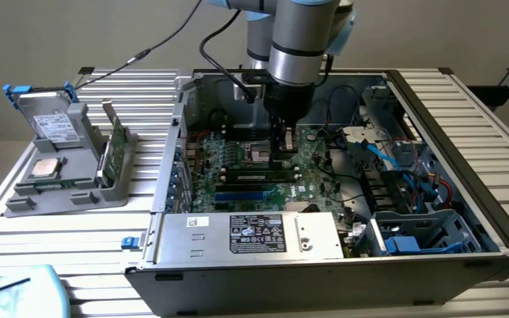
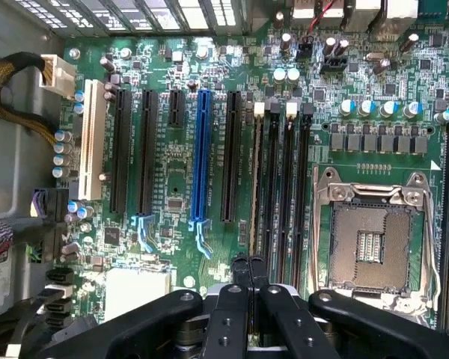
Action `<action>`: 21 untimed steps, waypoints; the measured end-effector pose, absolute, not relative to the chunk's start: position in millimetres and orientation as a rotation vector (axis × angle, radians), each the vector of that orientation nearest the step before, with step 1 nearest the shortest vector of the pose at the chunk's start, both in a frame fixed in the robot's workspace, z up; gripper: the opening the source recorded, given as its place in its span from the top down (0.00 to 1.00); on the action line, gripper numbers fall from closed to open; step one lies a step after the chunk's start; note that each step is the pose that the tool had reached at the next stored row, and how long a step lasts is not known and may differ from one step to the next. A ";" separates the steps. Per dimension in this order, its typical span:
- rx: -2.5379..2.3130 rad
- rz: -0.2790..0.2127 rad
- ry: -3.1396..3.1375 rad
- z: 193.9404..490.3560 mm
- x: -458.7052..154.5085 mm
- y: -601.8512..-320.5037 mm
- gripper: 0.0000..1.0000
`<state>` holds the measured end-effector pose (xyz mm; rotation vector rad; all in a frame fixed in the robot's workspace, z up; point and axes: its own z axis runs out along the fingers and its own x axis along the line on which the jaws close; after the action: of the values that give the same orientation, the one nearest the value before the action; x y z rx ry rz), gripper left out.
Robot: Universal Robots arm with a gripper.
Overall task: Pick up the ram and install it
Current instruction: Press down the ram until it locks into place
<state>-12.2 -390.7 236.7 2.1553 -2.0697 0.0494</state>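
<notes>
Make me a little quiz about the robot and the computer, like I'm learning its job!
1. True or false: the tool has its fingers spread wide open.
2. Where is the tool? A: inside the computer case, above the motherboard. B: outside the case, up in the air. C: underneath the case.
3. Fill the gap: the silver processor lies in the grey ____ outside the case.

Key: 1 false, the fingers are shut together. 2 A. 3 holder.
</notes>
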 end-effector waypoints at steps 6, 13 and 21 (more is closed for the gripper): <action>2.157 0.055 -2.072 236.9 -30.9 -390.8 0.89; 2.159 0.058 -2.074 236.2 -43.7 -390.8 0.89; 2.158 0.059 -2.074 227.4 -44.0 -390.8 0.89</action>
<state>-44.0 -390.8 227.4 2.1585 -2.0739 0.0587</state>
